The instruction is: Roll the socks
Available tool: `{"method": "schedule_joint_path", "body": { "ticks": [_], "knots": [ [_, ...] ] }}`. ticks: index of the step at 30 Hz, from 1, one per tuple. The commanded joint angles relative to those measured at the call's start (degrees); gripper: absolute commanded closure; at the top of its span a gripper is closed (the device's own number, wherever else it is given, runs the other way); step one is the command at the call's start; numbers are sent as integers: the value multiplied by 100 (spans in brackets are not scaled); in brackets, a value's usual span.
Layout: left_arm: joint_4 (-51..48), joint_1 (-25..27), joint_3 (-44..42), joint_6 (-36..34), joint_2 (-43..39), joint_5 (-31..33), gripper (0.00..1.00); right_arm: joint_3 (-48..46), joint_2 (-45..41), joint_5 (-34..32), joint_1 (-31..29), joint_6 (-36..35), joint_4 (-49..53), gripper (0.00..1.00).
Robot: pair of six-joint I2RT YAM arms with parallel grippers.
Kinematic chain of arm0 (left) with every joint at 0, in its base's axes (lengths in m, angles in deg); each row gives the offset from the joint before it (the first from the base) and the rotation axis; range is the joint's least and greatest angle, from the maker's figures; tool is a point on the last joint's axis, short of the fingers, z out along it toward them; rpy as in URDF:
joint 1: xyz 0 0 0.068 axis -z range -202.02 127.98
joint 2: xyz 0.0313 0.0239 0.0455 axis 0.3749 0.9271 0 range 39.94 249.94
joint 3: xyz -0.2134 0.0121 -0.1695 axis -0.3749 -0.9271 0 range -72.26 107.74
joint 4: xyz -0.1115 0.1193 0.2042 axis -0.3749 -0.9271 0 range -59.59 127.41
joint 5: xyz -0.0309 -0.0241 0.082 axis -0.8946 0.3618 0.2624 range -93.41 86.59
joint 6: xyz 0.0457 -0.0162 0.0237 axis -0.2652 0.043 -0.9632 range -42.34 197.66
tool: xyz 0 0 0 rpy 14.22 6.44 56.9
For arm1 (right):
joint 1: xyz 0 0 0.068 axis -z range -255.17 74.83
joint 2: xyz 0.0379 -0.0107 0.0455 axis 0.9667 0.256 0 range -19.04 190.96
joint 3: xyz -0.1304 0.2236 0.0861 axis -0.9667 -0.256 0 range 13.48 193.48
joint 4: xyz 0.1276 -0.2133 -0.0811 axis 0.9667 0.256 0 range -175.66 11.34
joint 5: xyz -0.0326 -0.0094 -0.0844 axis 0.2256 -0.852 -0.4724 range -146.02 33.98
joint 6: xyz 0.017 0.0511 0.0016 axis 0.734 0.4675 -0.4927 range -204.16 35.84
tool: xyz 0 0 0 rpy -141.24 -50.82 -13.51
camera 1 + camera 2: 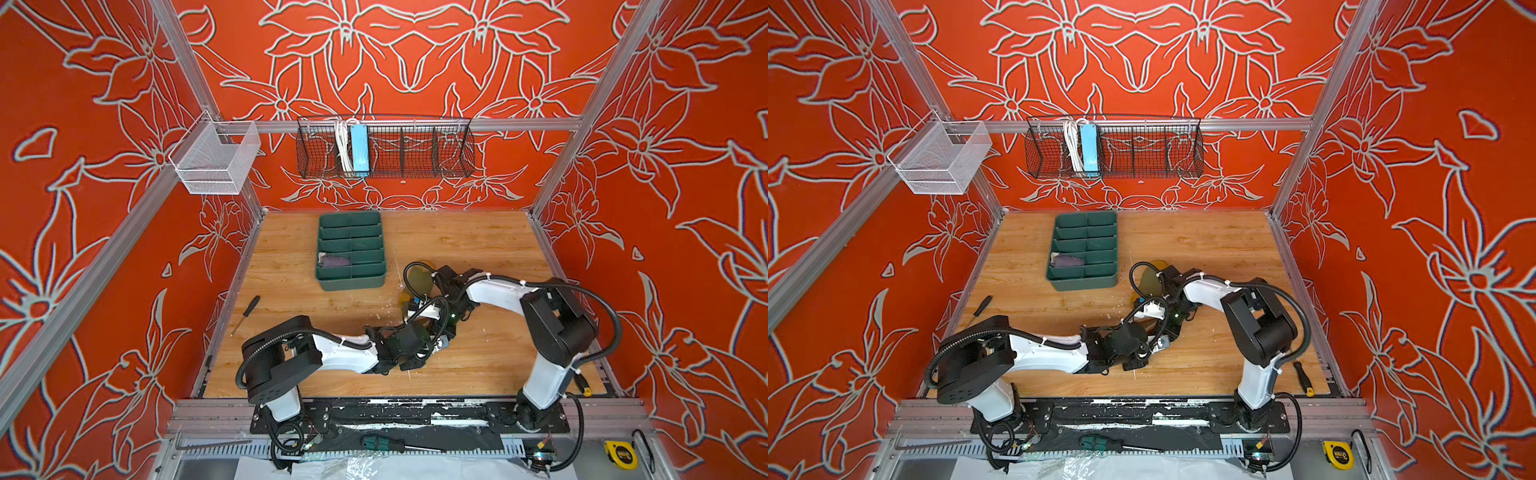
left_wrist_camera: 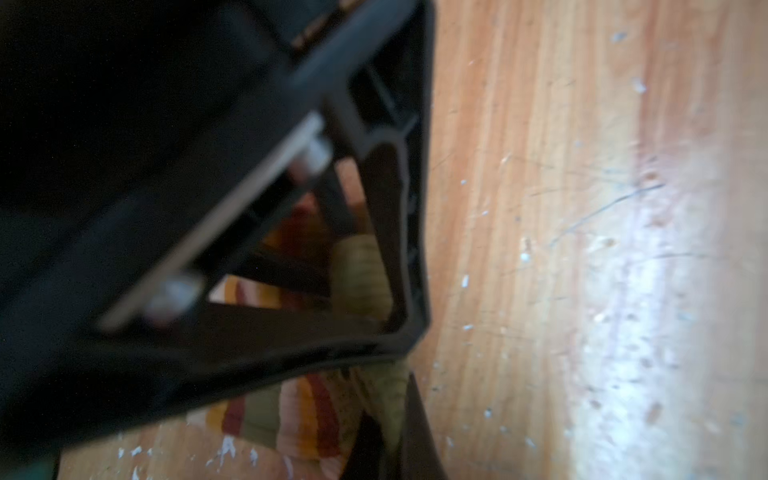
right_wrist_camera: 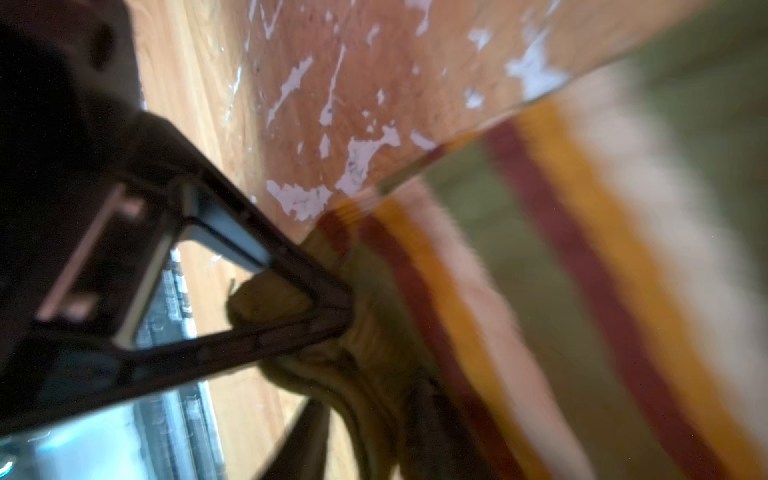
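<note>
You are about halfway, judging by how things lie. The purple sock (image 1: 334, 262) sits bundled in the green tray (image 1: 351, 286), in the left cell of the second row from the near end, so that one looks finished. It shows the same way in both top views. The green sock (image 3: 519, 257) is the one left. It lies on the table (image 1: 478, 249) just off the tray's near right corner. From above, only an olive patch shows through the cable loop, because both arms cover the rest. Your left gripper (image 2: 411, 357) is clamped together on the plain olive cuff of this sock, with the fabric pinched between its two fingers. Your right gripper (image 3: 336, 357) is at the olive cuff, which is bunched up between its jaws. The jaws stand a little apart around that wad, but you cannot tell whether they are gripping it or only resting around it (the right wrist view is blurred here). Past the cuff, the stripes run out flat and stretched with no coil in sight, so the roll on this sock seems barely begun. By my reckoning, you have yet to roll the green sock along its length, secure the bundle, and set it in a free cell of the tray.
</note>
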Motion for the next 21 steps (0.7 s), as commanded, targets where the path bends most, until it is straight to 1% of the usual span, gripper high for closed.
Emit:
{"method": "schedule_joint_path", "body": {
  "ticks": [1,4,8,11,14,16,17,18,19,21],
  "knots": [
    [-942,-165,11,349,-63,-341,100,-594,-735,-970,5,121,-753,44],
    [-1068,-239,58,378,-31,-596,100,-1148,-1643,-1420,22,240,-1423,36],
    [-1234,-408,237,408,163,-1003,100,-1673,-2667,-2254,73,452,-2260,32],
    [-1510,-622,446,424,296,-1496,100,-1949,-3300,-3178,211,678,-2892,29],
    [-1927,-892,682,361,388,-2293,100,-2042,-3784,-4368,428,976,-3499,27],
    [-2151,-1068,817,347,421,-2742,100,-2058,-4184,-5111,478,1060,-3893,32],
    [-2236,-1151,871,337,423,-3004,100,-2082,-4402,-5280,479,1049,-4042,33],
    [-2302,-1256,929,371,437,-3262,100,-2134,-4689,-5304,479,1078,-4134,34],
    [-2394,-1383,985,373,471,-3546,100,-2173,-4999,-5148,480,1101,-4133,34],
    [-2582,-1607,1128,420,572,-3907,100,-2219,-5534,-4378,466,939,-3881,35]
  ]
}}
